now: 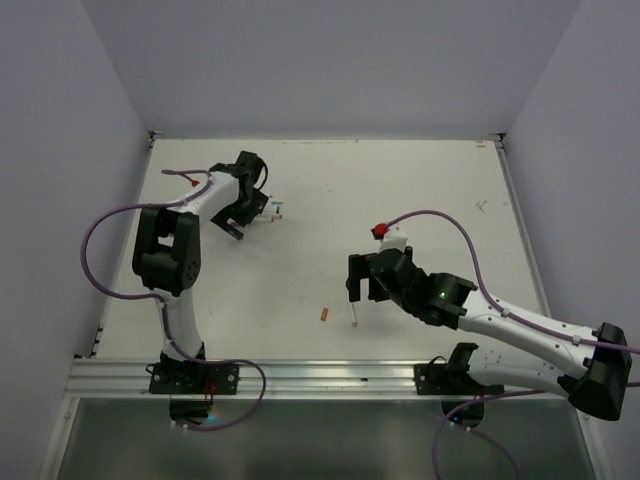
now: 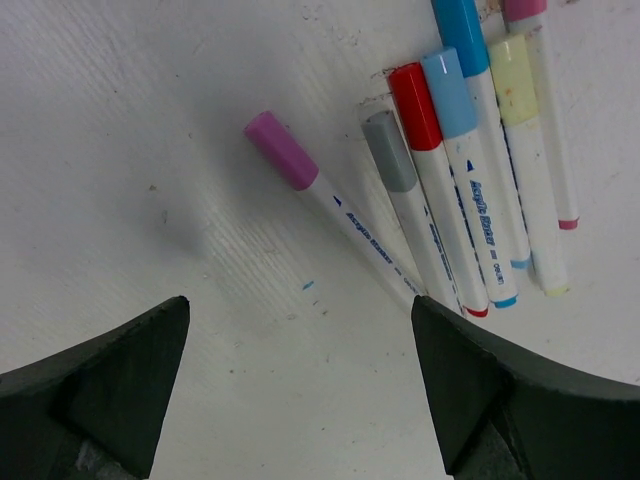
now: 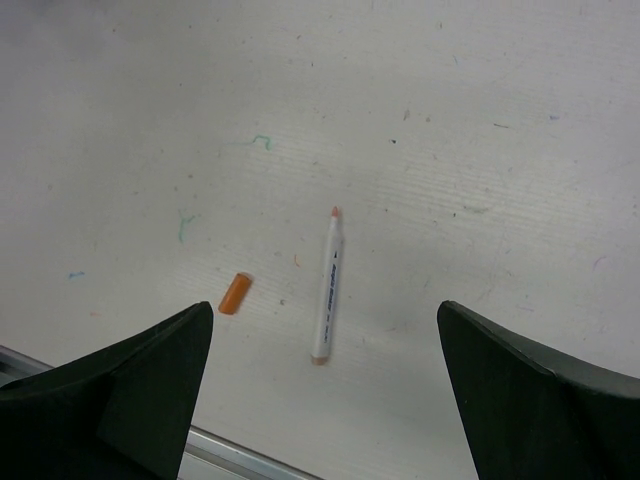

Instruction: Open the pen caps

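Right, from the top camera: one pen is opened and a whole bunch is left, by my reckoning. On the near side of the white table point(image 1: 300, 180) lies the uncapped pen point(image 1: 354, 316), with its orange cap point(image 1: 323, 315) just to its left, apart from it. The right gripper point(image 1: 362, 290) hovers over that pair, jaws spread wide, holding nothing. Over at the far left sits the cluster of pens point(image 1: 268, 212), and the left gripper point(image 1: 250, 215) hangs right above them, wide open too, nothing between its fingers.

Now the left wrist camera: every pen here wears its cap. Purple cap point(image 2: 282, 150), grey cap point(image 2: 390, 152), red cap point(image 2: 415, 105), light blue cap point(image 2: 450, 92) and yellow cap point(image 2: 513, 65) are all stubby, smooth plastic cylinders on slim white printed barrels. Most lie side by side, touching; the purple one is angled off to the left. Two more run out of frame at the top. The tabletop looks matte, finely ribbed and flecked with ink.

On to the right wrist camera: a bare orange nib points away, with the little cap lying loose beside the barrel. The black fingers flank them without touching either.
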### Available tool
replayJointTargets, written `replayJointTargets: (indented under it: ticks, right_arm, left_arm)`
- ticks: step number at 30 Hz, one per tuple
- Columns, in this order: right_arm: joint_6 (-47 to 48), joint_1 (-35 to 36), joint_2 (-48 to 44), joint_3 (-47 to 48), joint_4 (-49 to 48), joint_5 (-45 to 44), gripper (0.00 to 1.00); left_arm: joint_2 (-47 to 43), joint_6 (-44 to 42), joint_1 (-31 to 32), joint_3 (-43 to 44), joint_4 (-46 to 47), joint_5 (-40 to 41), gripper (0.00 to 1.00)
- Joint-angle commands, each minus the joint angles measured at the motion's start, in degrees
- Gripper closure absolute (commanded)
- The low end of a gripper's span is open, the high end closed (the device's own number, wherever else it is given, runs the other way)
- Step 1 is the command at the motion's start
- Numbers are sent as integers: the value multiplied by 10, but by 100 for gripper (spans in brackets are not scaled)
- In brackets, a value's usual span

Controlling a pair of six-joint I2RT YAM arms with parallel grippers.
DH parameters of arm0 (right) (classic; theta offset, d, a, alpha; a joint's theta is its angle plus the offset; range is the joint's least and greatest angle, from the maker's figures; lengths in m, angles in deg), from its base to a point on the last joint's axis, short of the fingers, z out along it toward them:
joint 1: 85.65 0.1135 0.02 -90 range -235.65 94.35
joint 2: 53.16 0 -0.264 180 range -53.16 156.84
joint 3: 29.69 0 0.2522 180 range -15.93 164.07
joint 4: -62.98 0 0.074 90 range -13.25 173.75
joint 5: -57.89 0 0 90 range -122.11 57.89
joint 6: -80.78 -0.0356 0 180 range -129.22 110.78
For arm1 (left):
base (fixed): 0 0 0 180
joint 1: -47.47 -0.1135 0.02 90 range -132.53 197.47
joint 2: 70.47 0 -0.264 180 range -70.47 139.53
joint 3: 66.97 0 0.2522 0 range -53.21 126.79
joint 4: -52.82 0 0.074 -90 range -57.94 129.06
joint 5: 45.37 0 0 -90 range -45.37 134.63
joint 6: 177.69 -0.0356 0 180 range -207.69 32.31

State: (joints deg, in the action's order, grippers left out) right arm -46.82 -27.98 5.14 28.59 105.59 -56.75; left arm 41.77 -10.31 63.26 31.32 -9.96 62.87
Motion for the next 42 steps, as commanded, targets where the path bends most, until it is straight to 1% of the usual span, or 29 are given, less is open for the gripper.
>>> replayJointTargets:
  ticks: [1, 11, 17, 26, 31, 34, 35, 38, 40, 41, 42]
  right_arm:
    - [8, -6, -20, -7, -16, 4, 1]
    - [10, -16, -36, -14, -14, 8, 1]
    - [12, -20, -43, -14, -13, 8, 1]
    - [12, -23, -45, -15, -14, 6, 2]
    - [11, -24, -43, -18, -19, 6, 2]
    - [9, -24, -42, -22, -25, 9, 2]
    - [8, -24, -42, -25, -26, 10, 1]
    - [7, -24, -42, -29, -26, 7, 1]
    - [6, -26, -43, -34, -26, 6, 1]
    - [5, -25, -44, -35, -26, 5, 1]
    - [3, -26, -44, -36, -27, 4, 2]
  left_arm:
    - [17, 37, -8, 34, -52, 21, 6]
    - [31, 56, -12, 55, -64, 40, 6]
    - [64, 56, -13, 92, -93, 45, 5]
    - [95, 65, -13, 106, -123, 63, 5]
    - [126, 60, -13, 114, -148, 67, 6]
    - [132, 52, -12, 90, -137, 65, 15]
    - [125, 49, -11, 78, -117, 63, 32]
    - [98, 38, -10, 16, -66, 58, 65]
    - [85, 37, -10, -22, -50, 61, 70]
    - [76, 36, -10, -31, -41, 63, 77]
    - [71, 34, -10, -39, -37, 65, 81]
